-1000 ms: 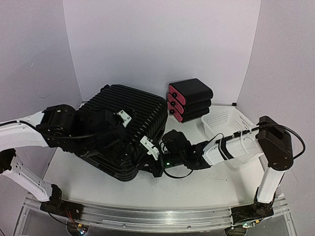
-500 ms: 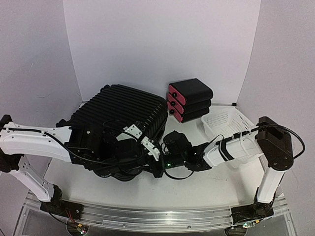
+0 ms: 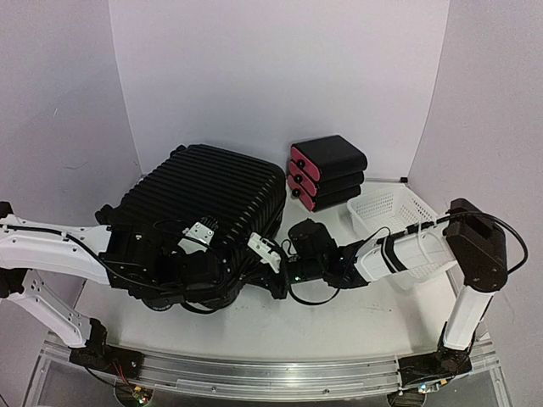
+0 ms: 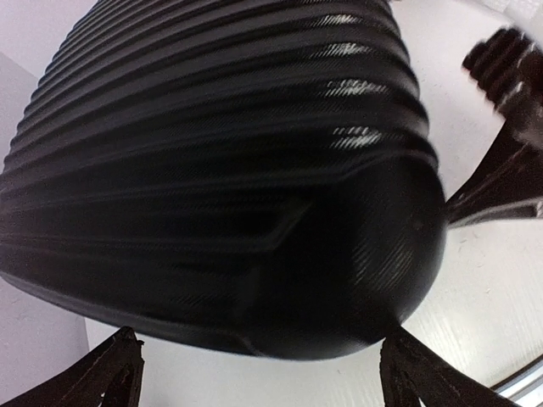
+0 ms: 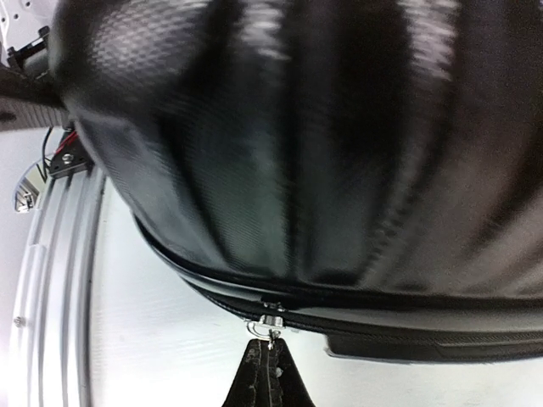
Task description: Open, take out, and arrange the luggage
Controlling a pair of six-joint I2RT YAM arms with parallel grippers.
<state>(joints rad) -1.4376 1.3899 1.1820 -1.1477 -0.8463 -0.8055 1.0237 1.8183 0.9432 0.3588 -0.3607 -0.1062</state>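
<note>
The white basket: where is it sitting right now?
In the top view the white basket sits on the table's right side, just right of the stacked pink-fronted boxes, partly behind the right arm.

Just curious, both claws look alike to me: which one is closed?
The right gripper: its tips meet on the zipper pull of the luggage, while the left gripper stands wide open.

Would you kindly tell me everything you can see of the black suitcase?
The suitcase is a large black hard shell with ribbed ridges and a glossy, woven-looking finish. It lies on its broad side on the white table, its zipper seam looking closed. The right end effector pinches the zipper pull at its near edge; the open left end effector straddles its near corner, contact unclear.
</note>
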